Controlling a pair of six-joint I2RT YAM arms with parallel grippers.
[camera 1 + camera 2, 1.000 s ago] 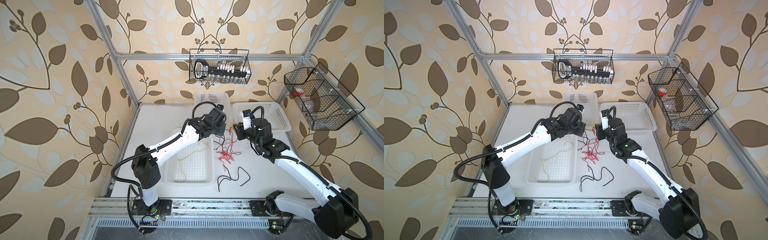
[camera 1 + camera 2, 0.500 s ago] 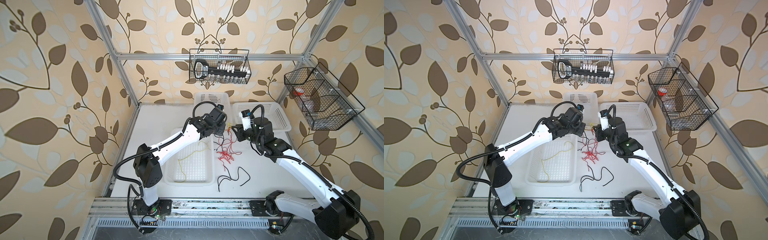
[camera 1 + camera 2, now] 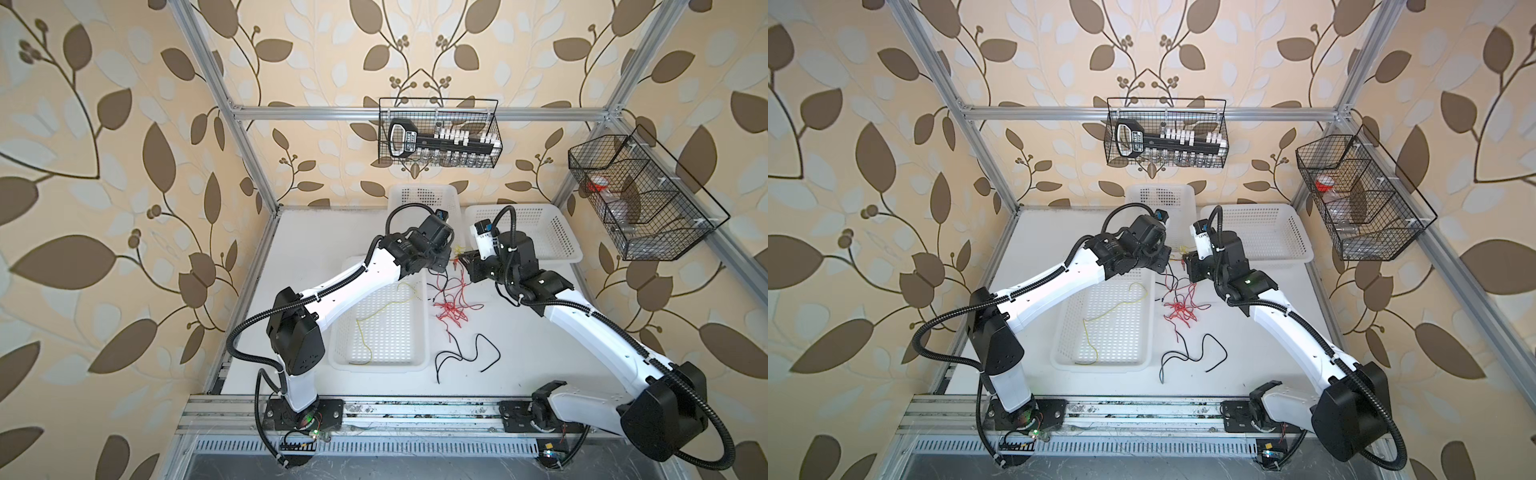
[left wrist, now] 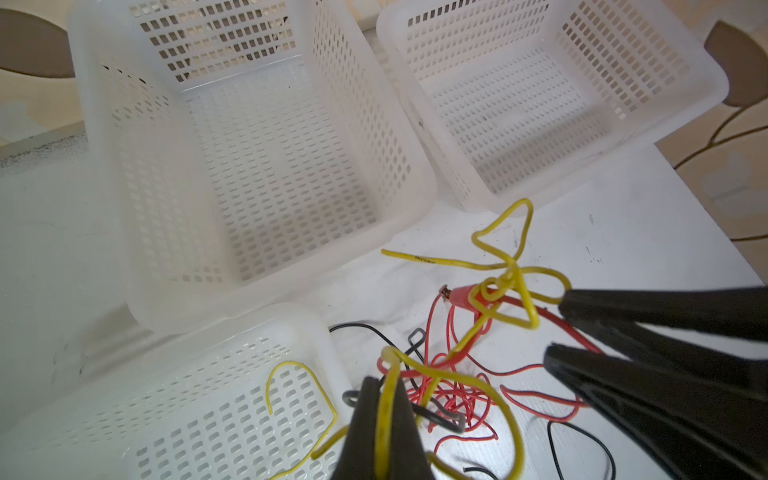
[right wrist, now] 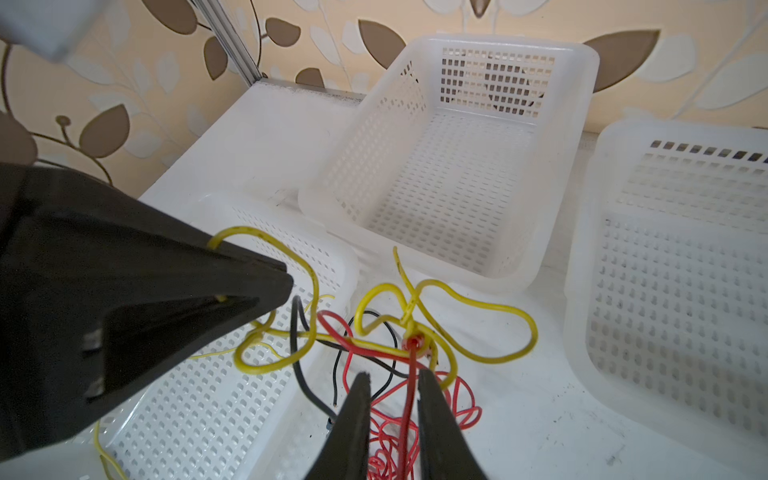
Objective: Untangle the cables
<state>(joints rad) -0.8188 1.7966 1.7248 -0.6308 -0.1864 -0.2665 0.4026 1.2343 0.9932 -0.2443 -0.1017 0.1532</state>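
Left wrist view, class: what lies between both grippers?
In the left wrist view, yellow cable looped round a red clip, between left gripper and right gripper.

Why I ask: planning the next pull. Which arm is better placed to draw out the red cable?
Right, probably: the right gripper straddles the red cable, jaws slightly apart; the left gripper is shut on the yellow cable, anchoring it.
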